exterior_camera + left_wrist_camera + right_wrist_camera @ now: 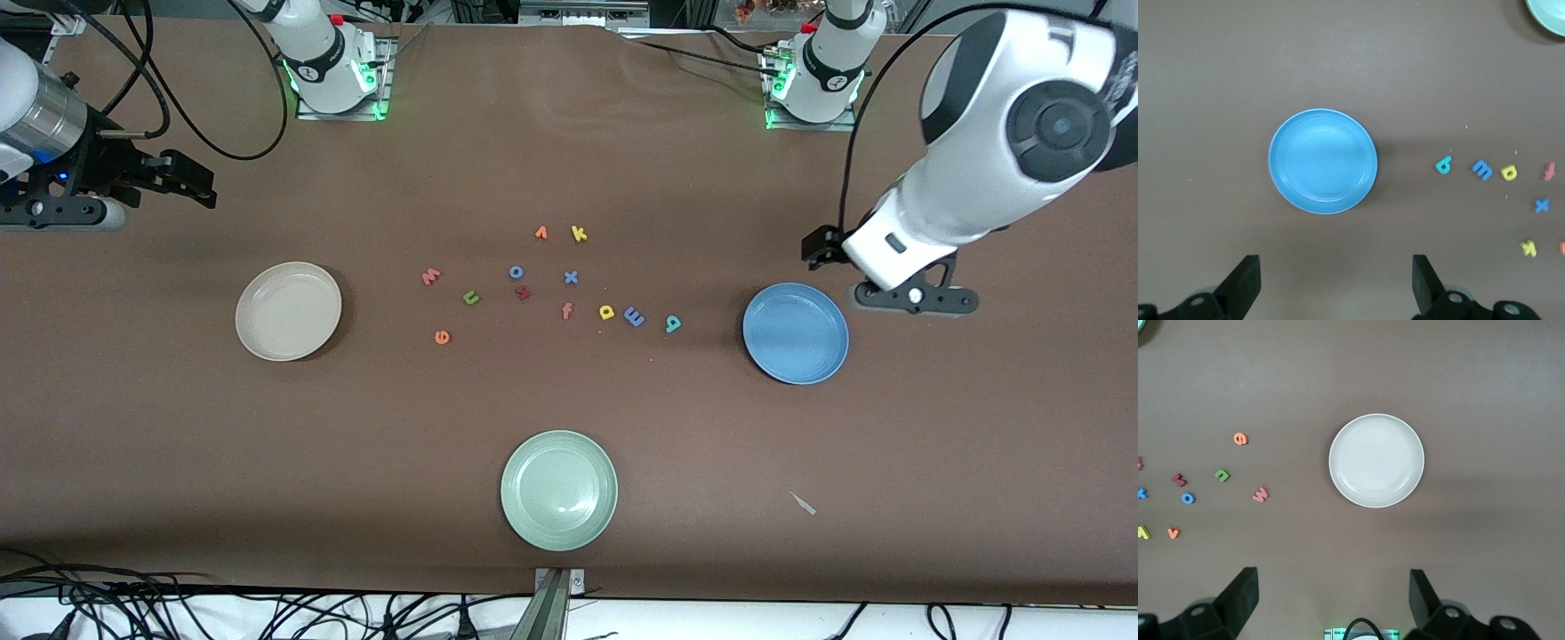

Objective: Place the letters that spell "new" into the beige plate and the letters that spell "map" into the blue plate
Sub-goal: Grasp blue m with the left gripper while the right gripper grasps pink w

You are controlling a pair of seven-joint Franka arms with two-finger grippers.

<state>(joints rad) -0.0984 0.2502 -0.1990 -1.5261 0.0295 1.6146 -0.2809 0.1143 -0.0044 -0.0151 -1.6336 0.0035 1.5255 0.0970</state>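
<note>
The empty beige plate (288, 311) (1376, 460) lies toward the right arm's end. Salmon "w" (430, 276), green "n" (471, 297) and orange "e" (442, 337) lie on the table beside it. The blue plate (795, 332) (1323, 161), also empty, lies toward the left arm's end, with teal "p" (673, 324), blue "m" (634, 316) and yellow "a" (606, 312) in a row beside it. My left gripper (916, 300) (1336, 280) hangs open by the blue plate's rim. My right gripper (191, 182) (1333, 593) hangs open over bare table by the beige plate.
A pale green plate (558, 490) sits nearest the front camera. Other letters lie mid-table: yellow "k" (579, 234), an orange letter (540, 233), blue "o" (516, 272), blue "x" (571, 277), a dark red letter (524, 292), orange "f" (566, 310).
</note>
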